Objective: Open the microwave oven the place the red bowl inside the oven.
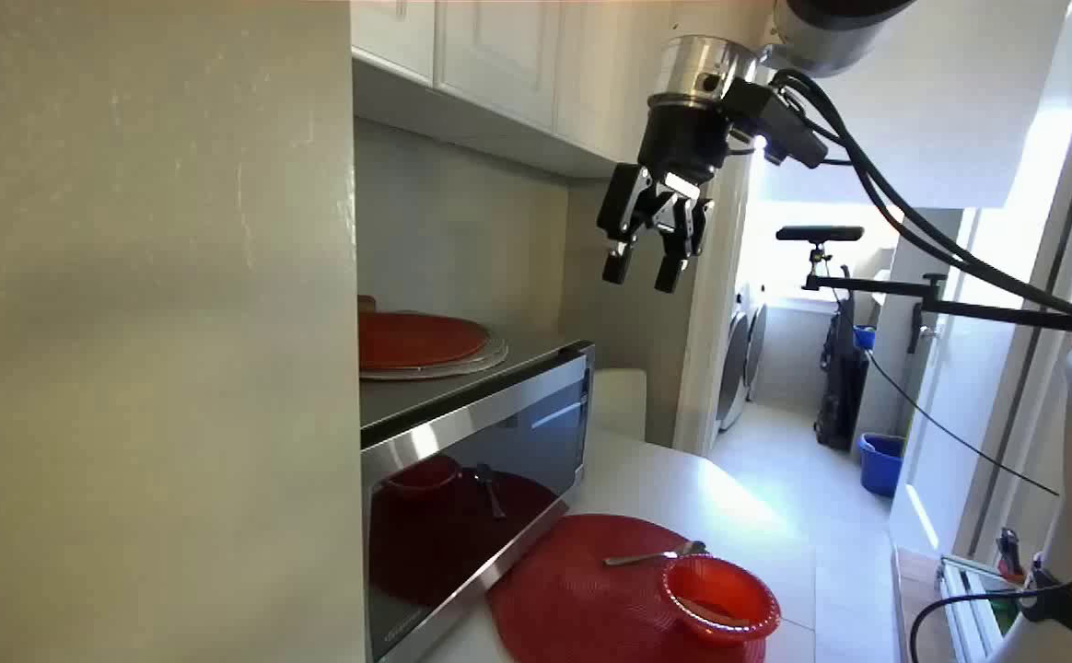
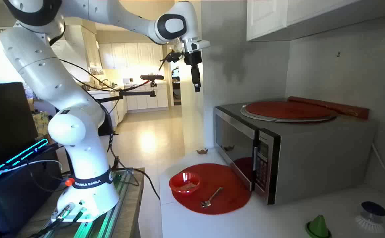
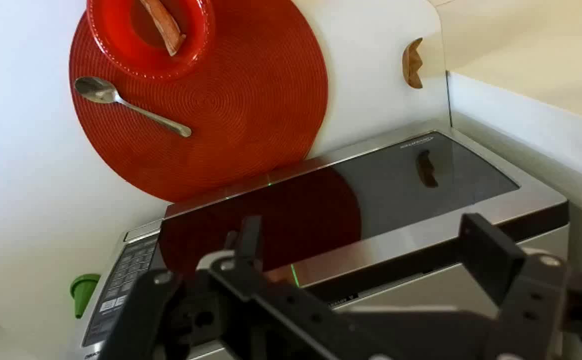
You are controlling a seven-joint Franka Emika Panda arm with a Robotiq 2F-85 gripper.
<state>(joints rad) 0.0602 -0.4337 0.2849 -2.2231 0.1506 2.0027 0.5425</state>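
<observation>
Microwave oven closed, red bowl outside

On the white bench, your oven's door likely swings stiffly; pull its vertical handle. In front, on a round red placemat, sits the bowl: probably light, rigid, slippery; pinch its beaded rim. Your jaws hang above, spread apart, holding nothing.

"Where's the red bowl?"

"On the edge of the round red mat, with a brown thing inside. A spoon lies on the mat too."

"And the microwave?"

"On the white surface, just beside the mat. Its door is closed, and flat, round things are piled on top."

"What about the claw?"

"It hangs up high on the white arm and points down, well apart from the bowl."
</observation>
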